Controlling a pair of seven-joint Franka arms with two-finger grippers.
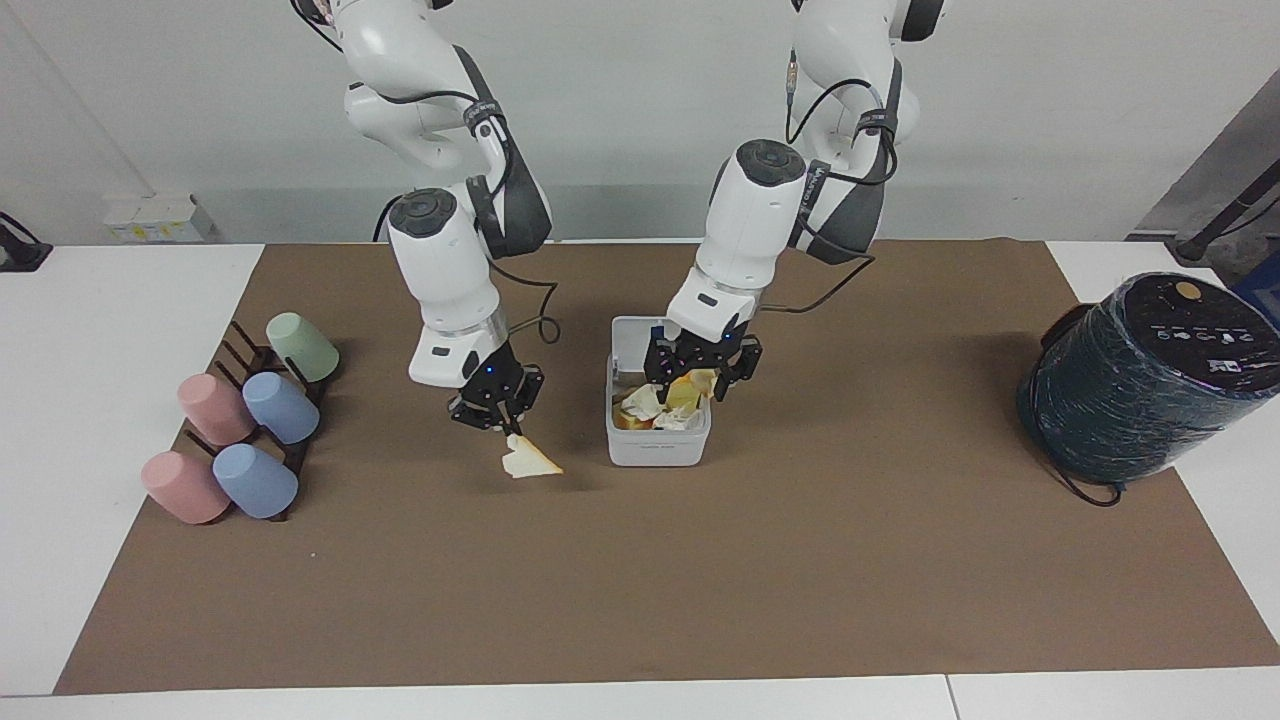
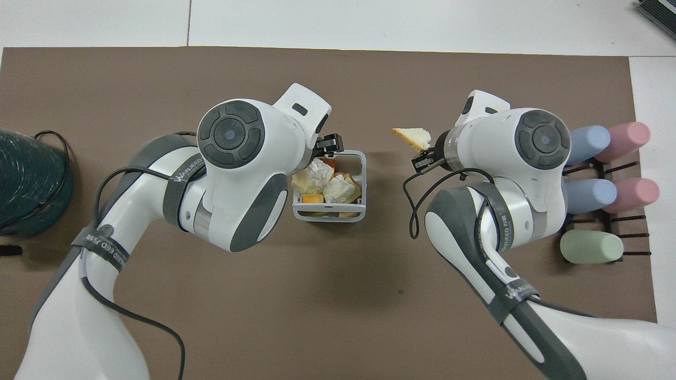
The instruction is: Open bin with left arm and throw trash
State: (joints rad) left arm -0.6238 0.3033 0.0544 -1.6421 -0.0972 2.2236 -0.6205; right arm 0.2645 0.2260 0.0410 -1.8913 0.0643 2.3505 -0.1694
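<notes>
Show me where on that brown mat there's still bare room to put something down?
The brown mat is bare along its edge farthest from the robots, and between the bin and the dark wrapped cylinder. It is crowded around the bin and by the cup rack.

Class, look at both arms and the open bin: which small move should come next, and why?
Probably the right gripper carries the wedge toward the bin. It is shut on the wedge, lifted off the mat beside the bin. The left gripper hangs open over the bin, so it should clear away first.
</notes>
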